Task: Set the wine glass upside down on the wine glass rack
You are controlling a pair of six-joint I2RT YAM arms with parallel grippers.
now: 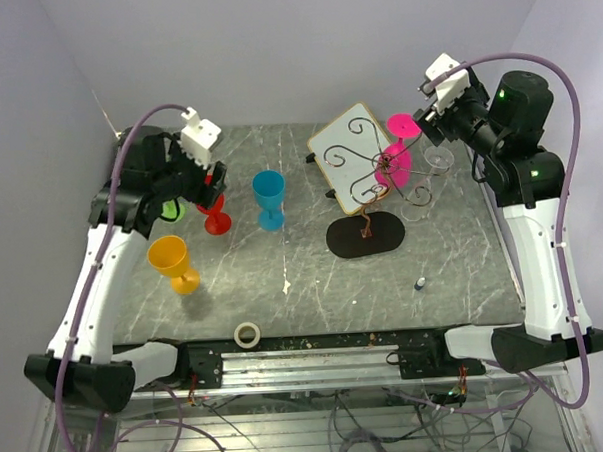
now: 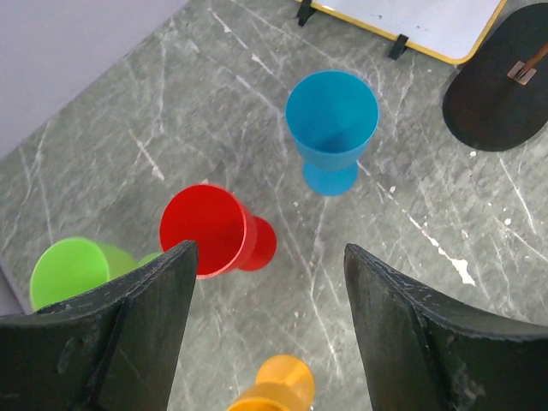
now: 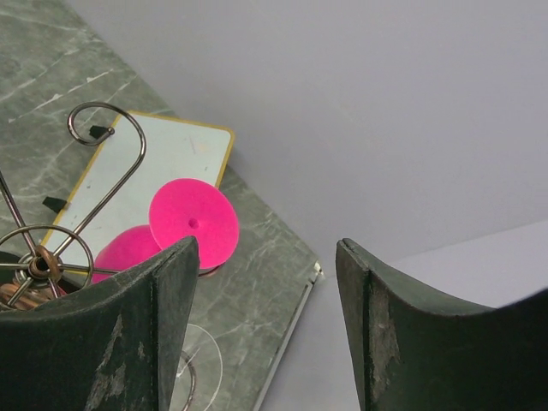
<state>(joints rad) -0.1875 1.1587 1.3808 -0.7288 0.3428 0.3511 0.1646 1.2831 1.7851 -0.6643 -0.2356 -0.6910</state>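
Observation:
The wine glass rack [image 1: 377, 173] stands right of centre, its wire scroll arms [image 3: 110, 116] above a black oval base [image 1: 366, 235]. A pink wine glass [image 1: 402, 134] hangs upside down on it, foot [image 3: 193, 224] uppermost. My right gripper [image 1: 429, 118] is open just behind it, with nothing between its fingers [image 3: 265, 248]. On the left stand upright red [image 2: 210, 229], blue [image 2: 332, 128], green [image 2: 73, 270] and orange [image 2: 278, 385] glasses. My left gripper [image 2: 270, 253] hovers open above the table beside the red glass [image 1: 216, 215], holding nothing.
A white board with a wooden rim [image 1: 350, 144] leans behind the rack. A clear glass [image 1: 439, 160] sits at the rack's right side. A tape roll [image 1: 247, 334] and a small dark object [image 1: 422, 281] lie near the front edge. Walls close in behind and right.

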